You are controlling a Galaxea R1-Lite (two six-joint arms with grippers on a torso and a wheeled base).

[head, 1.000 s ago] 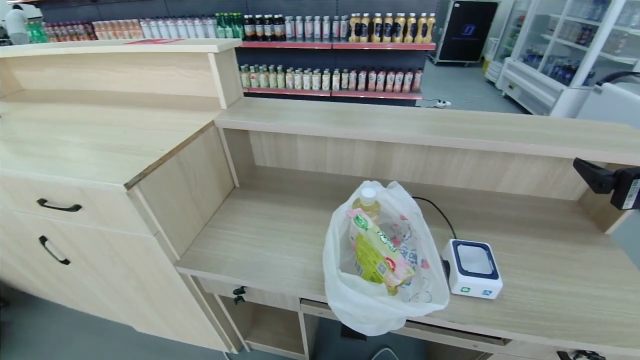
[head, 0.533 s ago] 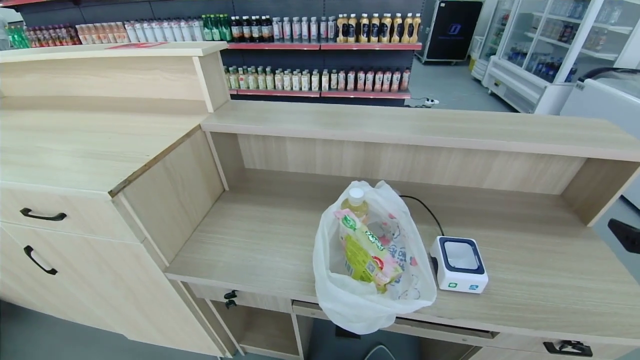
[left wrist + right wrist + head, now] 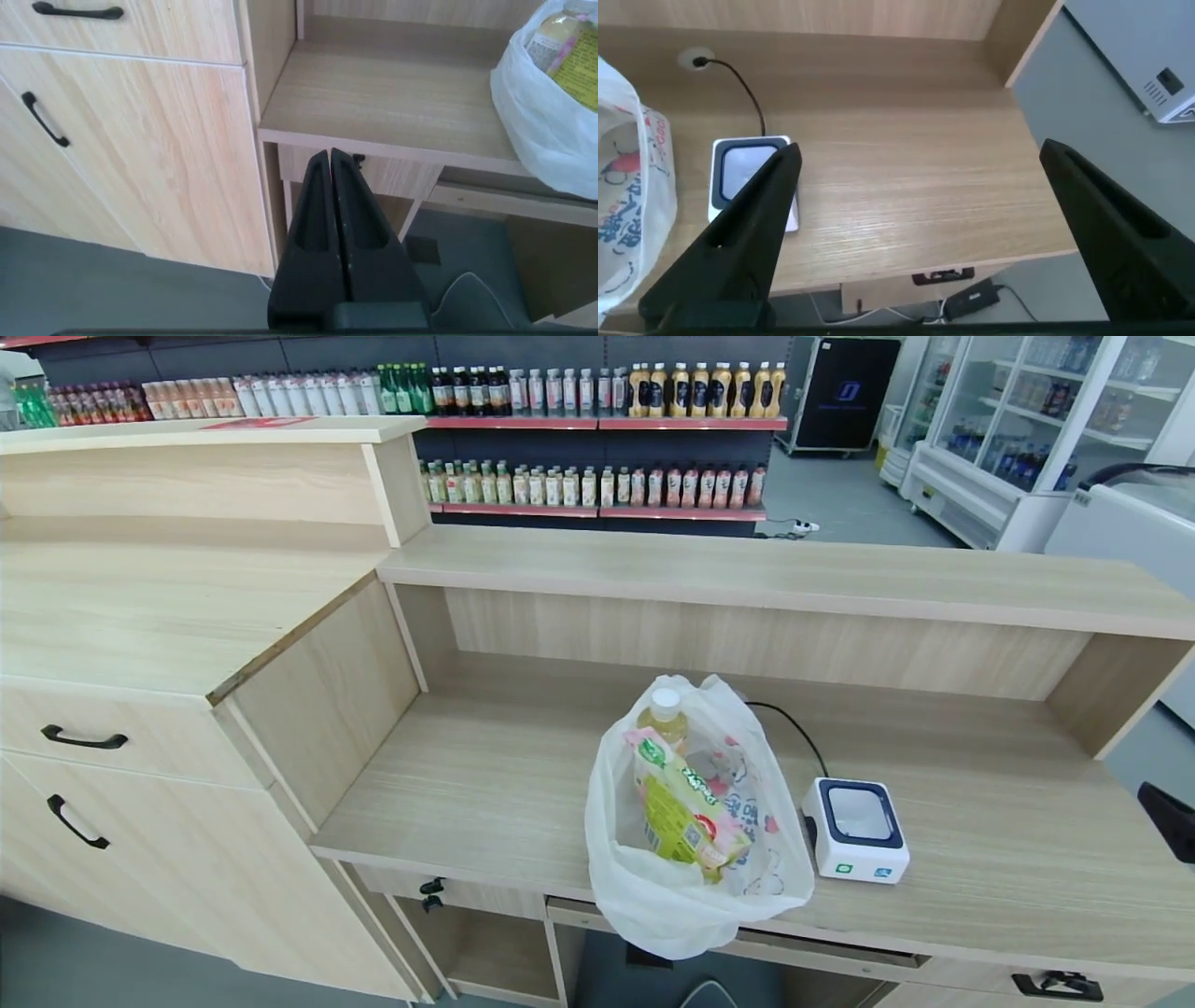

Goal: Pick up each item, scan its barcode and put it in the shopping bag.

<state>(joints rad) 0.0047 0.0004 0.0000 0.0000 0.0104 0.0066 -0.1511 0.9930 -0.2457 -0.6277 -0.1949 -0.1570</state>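
1. My left gripper [image 3: 331, 159] hangs low before the counter [image 3: 485, 775], below its front edge, jaws pressed flat together with nothing between them.
2. My right gripper [image 3: 920, 157] sits over the counter's right end, jaws spread wide and empty.
3. The shopping bag [image 3: 653, 905], thin white plastic, stands open at the counter's front edge and sags over it, just beside the scanner [image 3: 854, 829].
4. Inside it, a white-capped bottle [image 3: 664, 714] stands upright behind a leaning green-and-yellow packet [image 3: 686, 807].
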